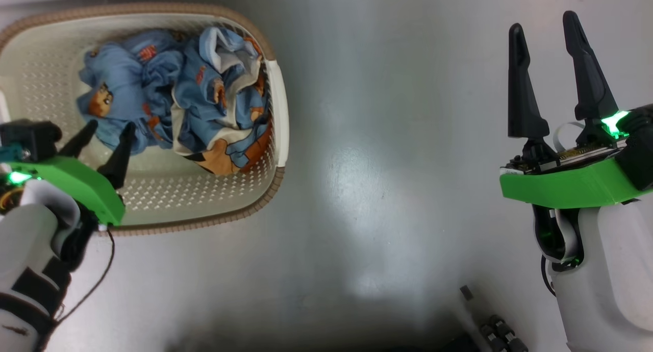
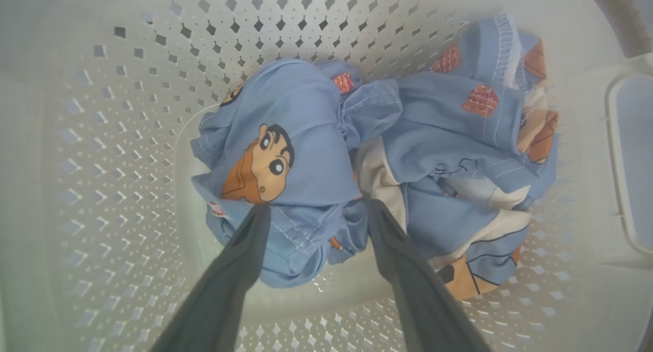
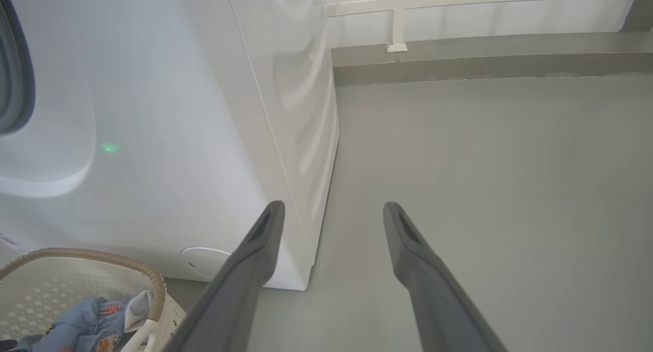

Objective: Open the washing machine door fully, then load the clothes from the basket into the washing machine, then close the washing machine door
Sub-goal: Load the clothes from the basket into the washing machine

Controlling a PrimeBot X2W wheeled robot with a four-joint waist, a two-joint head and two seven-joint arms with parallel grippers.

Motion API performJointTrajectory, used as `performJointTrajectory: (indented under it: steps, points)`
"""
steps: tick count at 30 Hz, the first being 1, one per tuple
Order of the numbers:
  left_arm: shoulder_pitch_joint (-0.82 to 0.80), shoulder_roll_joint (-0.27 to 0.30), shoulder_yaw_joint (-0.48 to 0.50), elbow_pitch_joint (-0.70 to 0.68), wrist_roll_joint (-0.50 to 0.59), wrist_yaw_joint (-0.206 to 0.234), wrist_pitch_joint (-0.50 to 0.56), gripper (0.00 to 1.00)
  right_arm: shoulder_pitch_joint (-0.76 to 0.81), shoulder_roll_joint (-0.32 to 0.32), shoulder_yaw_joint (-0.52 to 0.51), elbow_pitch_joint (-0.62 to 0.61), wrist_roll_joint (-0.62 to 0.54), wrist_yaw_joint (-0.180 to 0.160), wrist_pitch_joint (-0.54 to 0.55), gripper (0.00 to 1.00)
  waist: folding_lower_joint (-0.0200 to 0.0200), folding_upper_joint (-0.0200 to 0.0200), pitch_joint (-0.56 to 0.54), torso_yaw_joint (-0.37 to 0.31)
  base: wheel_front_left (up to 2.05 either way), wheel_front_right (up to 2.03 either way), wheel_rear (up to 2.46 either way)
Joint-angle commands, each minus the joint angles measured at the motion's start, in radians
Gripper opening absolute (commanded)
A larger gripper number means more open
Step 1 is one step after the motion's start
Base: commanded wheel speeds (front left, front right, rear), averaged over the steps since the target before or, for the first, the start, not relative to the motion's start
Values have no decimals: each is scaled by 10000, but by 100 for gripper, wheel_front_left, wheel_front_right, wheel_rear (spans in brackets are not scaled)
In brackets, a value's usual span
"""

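The cream basket with its brown rim stands on the floor at upper left and holds the clothes, two crumpled light-blue cartoon-print garments. My left gripper is open and reaches down into the basket. Its fingertips straddle the near edge of the left garment, with the other garment to the right. My right gripper hangs open and empty over bare floor. The white washing machine rises beside the basket. A dark curved band edges its front; I cannot tell whether that is the door.
Grey floor spreads between the basket and my right arm. A round white flap sits low on the machine's front. A low kerb and white railing close the far side. Small dark parts of my base show at the bottom.
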Motion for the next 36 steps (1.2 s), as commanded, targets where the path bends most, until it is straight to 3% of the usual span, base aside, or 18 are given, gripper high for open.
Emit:
performJointTrajectory:
  steps: [1, 26, 27, 28, 29, 33, 36]
  points:
    - [-103, 548, 29, 129, -163, 8, -7, 100, 191, 93, 253, -292, 122, 56, -78, 100, -1, -1, 227, -131, 0, 0, 0]
    - [-1403, 881, -1782, 1197, -939, 8, 6, 100, 223, 95, 564, -535, 275, 56, -78, 100, -1, -1, 710, -602, 0, 0, 0]
    - [-1416, 872, -1841, 1225, -957, 8, 6, 91, 230, 95, 572, -535, 272, 56, -78, 100, -1, -1, 698, -606, 0, 0, 0]
    - [-1431, 862, -1896, 1239, -976, 8, 1, 53, 237, 95, 579, -538, 270, 56, -78, 100, -1, -1, 686, -610, 0, 0, 0]
    - [-1447, 856, -1942, 1251, -999, 8, -16, 39, 244, 95, 584, -542, 268, 56, -78, 100, -1, -1, 671, -614, 0, 0, 0]
    - [-1475, 830, -2060, 1289, -1099, 8, -46, 21, 248, 95, 591, -553, 264, 56, -78, 100, -1, -1, 623, -618, 0, 0, 0]
    - [-1478, 796, -2157, 1332, -1203, 8, -88, 0, 277, 95, 610, -554, 244, 56, -78, 100, -1, -1, 532, -604, 0, 0, 0]
